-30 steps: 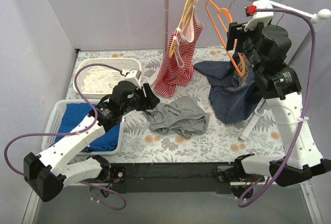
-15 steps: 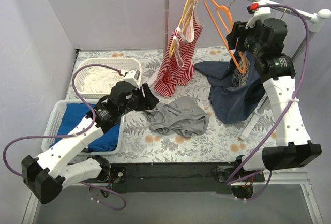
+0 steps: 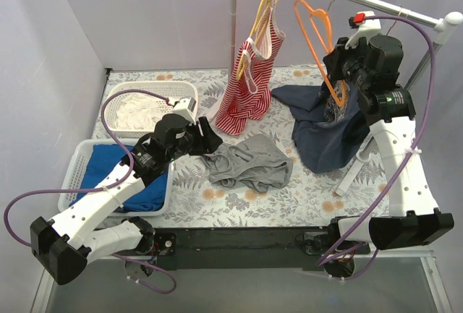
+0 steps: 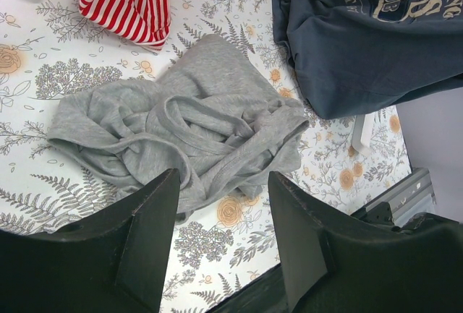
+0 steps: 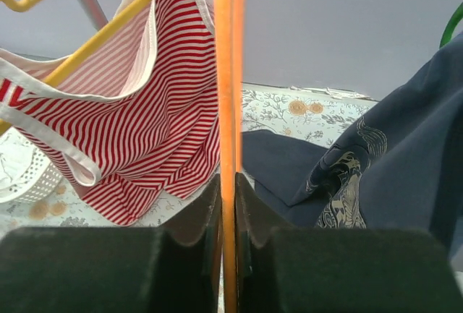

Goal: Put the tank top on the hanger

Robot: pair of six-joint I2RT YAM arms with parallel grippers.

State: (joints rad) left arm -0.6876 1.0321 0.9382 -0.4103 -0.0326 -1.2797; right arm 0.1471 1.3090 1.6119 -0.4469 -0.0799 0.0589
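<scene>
The grey tank top lies crumpled on the floral table, straps tangled on top. My left gripper hovers open just to its left, nothing between the jaws. The orange hanger hangs by its metal hook from the white rail. My right gripper is shut on the hanger's lower orange bar, both fingers pressed against it.
A red-and-white striped top hangs on a yellow hanger left of the orange one. A dark navy printed shirt drapes below my right gripper. Two white baskets stand at the left, one with blue cloth.
My right gripper has closed on the orange hanger's bar and the hanger has shifted slightly right. The left arm and tank top have stayed put.
</scene>
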